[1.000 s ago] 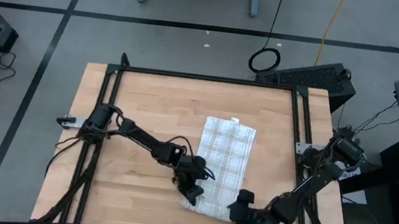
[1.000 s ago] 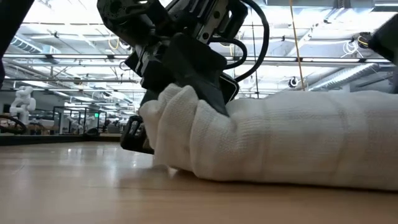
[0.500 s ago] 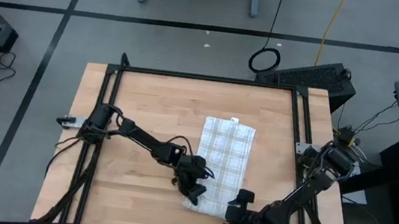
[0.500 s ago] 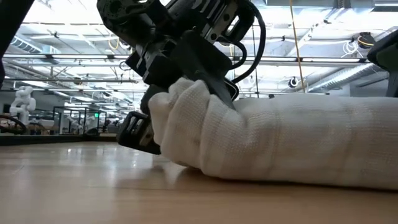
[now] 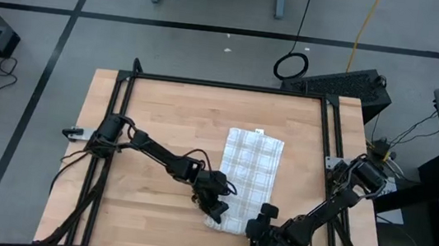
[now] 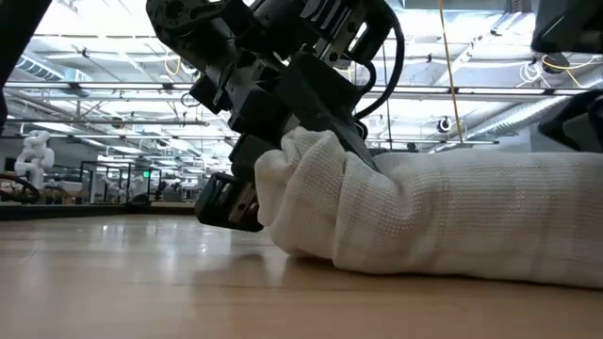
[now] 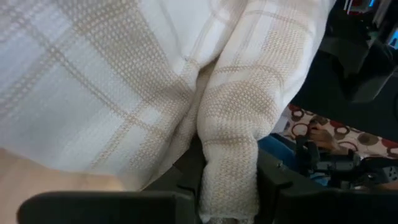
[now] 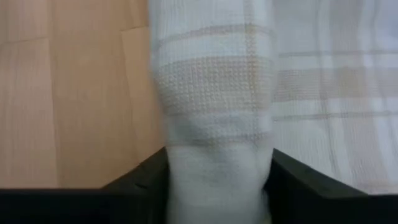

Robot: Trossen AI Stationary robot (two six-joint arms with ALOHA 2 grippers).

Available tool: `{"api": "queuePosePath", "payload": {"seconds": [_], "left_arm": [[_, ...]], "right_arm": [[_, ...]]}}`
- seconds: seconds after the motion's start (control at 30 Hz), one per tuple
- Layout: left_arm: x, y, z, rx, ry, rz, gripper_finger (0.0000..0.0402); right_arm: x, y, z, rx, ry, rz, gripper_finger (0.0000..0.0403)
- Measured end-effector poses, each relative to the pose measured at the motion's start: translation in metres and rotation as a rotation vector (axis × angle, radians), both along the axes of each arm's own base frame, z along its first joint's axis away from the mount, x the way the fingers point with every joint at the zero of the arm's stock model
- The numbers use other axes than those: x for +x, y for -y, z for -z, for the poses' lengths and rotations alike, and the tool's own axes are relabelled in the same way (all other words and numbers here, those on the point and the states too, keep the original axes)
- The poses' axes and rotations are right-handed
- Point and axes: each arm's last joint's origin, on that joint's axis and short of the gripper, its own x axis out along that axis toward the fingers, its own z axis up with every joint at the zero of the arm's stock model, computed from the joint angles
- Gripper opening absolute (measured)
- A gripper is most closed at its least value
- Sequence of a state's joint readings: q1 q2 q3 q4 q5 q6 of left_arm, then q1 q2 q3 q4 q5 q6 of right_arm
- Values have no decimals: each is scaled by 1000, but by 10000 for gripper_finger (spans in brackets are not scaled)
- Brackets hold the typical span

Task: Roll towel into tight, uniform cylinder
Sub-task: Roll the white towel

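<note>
Matt waffle-weave cloth towel (image 5: 249,168) on smooth wooden table (image 5: 170,117)

light wooden table (image 5: 171,109) with a black frame along its edges. one item lies on it: a white checked towel (image 5: 252,164), flat toward the far side, rolled at its near end.

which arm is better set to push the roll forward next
Probably the left. Its pincer is shut on the towel roll's end, while the right pincer straddles the other end and isn't clearly clamped.
</note>
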State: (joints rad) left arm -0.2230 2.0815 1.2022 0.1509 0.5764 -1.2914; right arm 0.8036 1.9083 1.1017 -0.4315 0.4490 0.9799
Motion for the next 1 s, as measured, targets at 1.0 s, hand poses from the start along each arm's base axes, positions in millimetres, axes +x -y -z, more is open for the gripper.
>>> {"api": "queuePosePath", "payload": {"seconds": [1.0], "left_arm": [[-48,-9,-116,606,575,384,183]], "right_arm": [[4,3,1,42,-15,-15,90]]}}
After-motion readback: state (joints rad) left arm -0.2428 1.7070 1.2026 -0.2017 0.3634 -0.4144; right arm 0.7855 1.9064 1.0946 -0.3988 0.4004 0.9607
